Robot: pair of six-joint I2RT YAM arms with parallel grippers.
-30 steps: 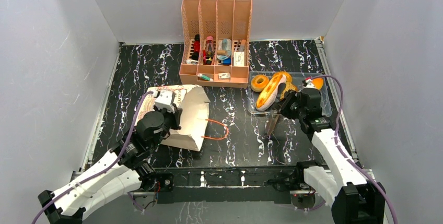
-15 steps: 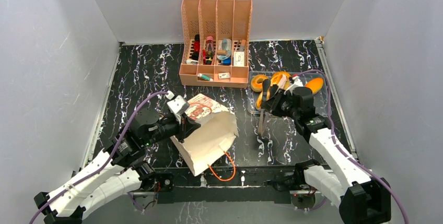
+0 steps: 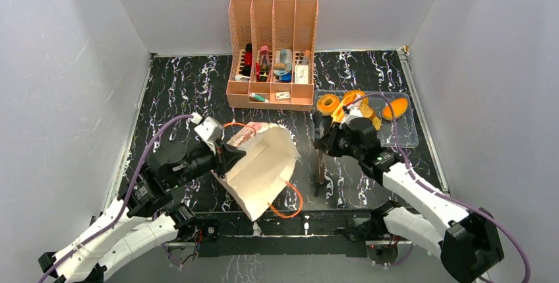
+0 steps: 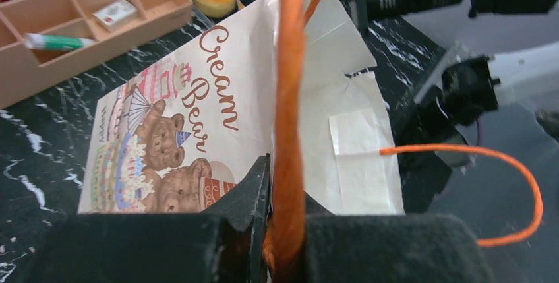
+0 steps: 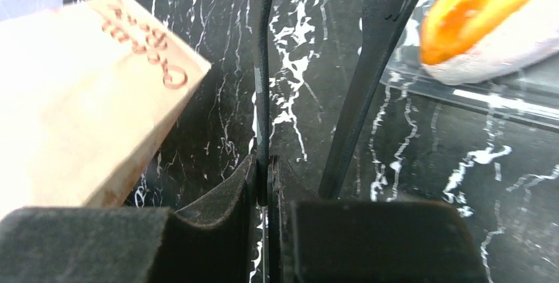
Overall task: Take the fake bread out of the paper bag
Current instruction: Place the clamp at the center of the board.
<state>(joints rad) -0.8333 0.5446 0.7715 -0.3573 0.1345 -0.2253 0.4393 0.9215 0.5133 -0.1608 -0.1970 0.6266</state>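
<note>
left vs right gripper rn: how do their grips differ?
The left gripper pinches the orange cord handle of the paper bag. The right gripper pinches one arm of the black tongs.
The left gripper's load is soft cord; the right gripper's is a rigid tool pointing down at the table.
The left gripper sits by the bag, the right gripper beside the clear tray.
Shared: both are shut on something thin.

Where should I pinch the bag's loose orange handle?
Probably the outer bend of the loose handle, coming from the right: there the loop stands clear of the paper bag, whose other handle the left gripper holds.
</note>
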